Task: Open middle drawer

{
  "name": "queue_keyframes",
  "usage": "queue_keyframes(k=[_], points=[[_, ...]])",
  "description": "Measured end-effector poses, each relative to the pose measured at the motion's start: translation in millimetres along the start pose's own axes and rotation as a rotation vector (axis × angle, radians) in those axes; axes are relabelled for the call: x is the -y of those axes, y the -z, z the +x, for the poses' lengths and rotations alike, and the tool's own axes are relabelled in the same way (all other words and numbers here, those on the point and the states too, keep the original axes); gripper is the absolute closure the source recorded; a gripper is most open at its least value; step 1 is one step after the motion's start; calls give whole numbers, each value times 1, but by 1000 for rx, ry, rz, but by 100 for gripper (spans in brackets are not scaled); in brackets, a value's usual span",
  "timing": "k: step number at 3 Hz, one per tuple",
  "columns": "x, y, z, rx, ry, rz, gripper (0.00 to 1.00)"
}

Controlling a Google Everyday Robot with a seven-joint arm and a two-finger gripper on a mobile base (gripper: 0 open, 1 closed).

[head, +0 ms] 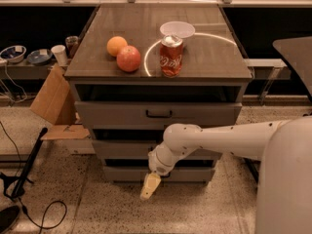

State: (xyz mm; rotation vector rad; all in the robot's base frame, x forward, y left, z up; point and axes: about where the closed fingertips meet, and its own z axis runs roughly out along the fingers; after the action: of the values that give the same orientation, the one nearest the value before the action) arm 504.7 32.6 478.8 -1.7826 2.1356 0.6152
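The grey cabinet point(229, 106) has three drawers stacked one above another. The top drawer point(112, 115) shows a small black bar handle point(158, 114). The middle drawer point(121, 150) sits below it, with its front in line with the others. My white arm point(219, 138) crosses in front of it and hides its centre and its handle. My gripper point(149, 185) hangs from the wrist, pointing down at the floor. It is in front of the bottom drawer point(195, 174), lower than the middle drawer's front.
On the cabinet top are an orange point(116, 46), a red apple point(128, 58), a red soda can point(171, 56) and a white bowl point(177, 29). A cardboard box point(53, 99) leans at the left. A black stand and cable point(27, 172) lie on the floor at the left.
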Motion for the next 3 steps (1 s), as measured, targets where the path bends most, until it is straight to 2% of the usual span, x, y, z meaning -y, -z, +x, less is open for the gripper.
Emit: queue_keyframes(k=[3], points=[[53,-19,27,-23,-67,71,0]])
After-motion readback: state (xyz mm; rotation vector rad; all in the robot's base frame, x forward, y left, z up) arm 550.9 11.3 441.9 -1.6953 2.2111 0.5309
